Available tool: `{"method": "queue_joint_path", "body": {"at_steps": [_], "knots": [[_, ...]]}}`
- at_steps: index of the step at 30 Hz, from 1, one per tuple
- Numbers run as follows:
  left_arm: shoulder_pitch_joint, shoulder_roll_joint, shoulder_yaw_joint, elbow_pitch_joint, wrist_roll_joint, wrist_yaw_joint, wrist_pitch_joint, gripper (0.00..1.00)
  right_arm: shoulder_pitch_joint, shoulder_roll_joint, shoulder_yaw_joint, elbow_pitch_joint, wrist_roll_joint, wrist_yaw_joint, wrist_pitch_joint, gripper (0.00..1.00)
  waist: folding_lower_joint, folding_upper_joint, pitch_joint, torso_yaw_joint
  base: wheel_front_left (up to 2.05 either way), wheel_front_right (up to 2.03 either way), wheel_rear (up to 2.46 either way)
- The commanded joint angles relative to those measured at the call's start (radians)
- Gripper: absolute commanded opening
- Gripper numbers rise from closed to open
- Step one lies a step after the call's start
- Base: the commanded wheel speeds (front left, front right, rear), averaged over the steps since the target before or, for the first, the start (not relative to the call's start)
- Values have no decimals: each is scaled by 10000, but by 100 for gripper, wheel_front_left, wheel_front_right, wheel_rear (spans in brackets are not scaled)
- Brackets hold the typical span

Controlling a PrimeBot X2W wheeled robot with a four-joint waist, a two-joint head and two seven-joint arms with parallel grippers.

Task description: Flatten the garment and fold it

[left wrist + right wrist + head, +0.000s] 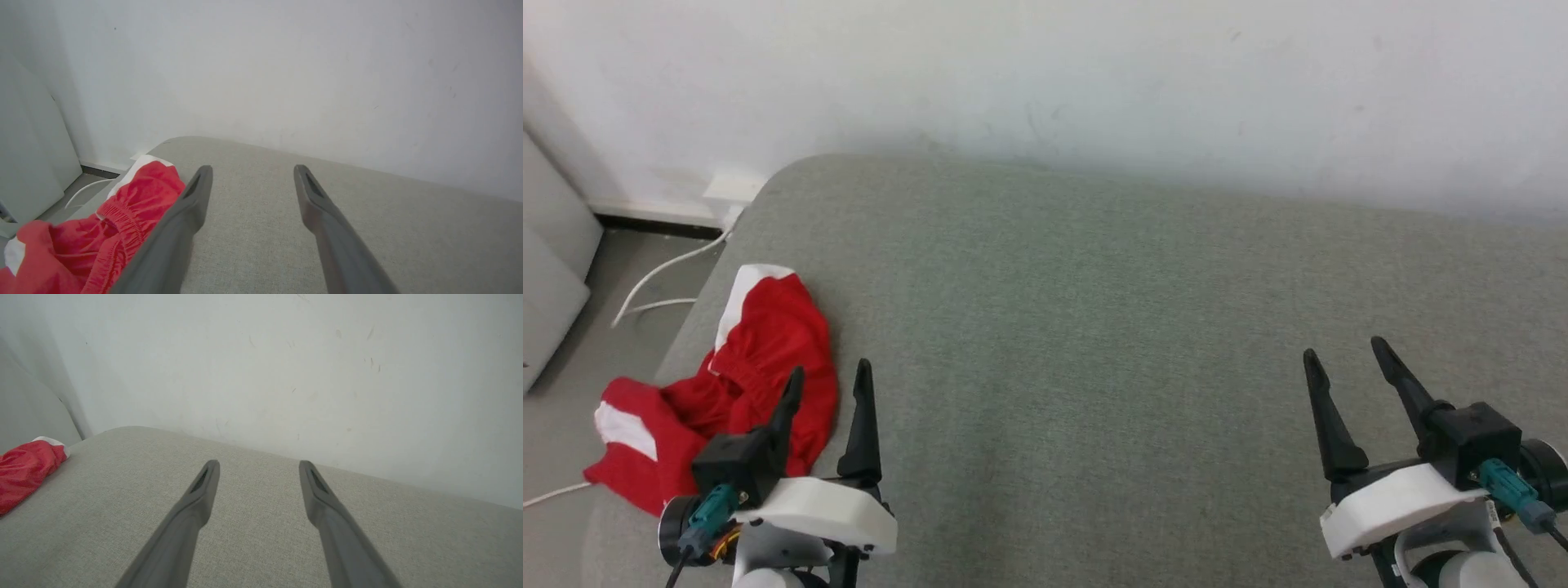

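Crumpled bright red thin-fabric shorts with white trim [760, 359] are being seen bunched at the left edge of the grey-green woven padded surface [1094, 327], towards its near end. One part is spilling past that edge toward the floor [572, 408], where a white cable [662, 273] is lying. The rest of the surface is being left open, out to the rounded far-left corner and the white wall [1045, 73] along the far edge. The left gripper [829, 367] is being held high just right of the shorts, fingers pointed far and spread wide, gripping nothing. The right gripper [1343, 349] is being held well apart at the near right, spread just as wide and gripping nothing.
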Motion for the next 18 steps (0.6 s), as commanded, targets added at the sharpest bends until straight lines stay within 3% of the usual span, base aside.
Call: {"method": "queue_joint_path", "body": {"at_steps": [1, 18], "knots": [[-133, -11, 25, 5, -211, 77, -108, 100, 2, 17, 20, -103, 58, -3, -87, 100, 0, -1, 82, 272, 0, 0, 0], [-908, -15, 421, 149, -342, 248, -464, 100, -190, 22, 255, -319, 143, -4, -50, 100, -1, -1, 562, 889, 0, 0, 0]]}}
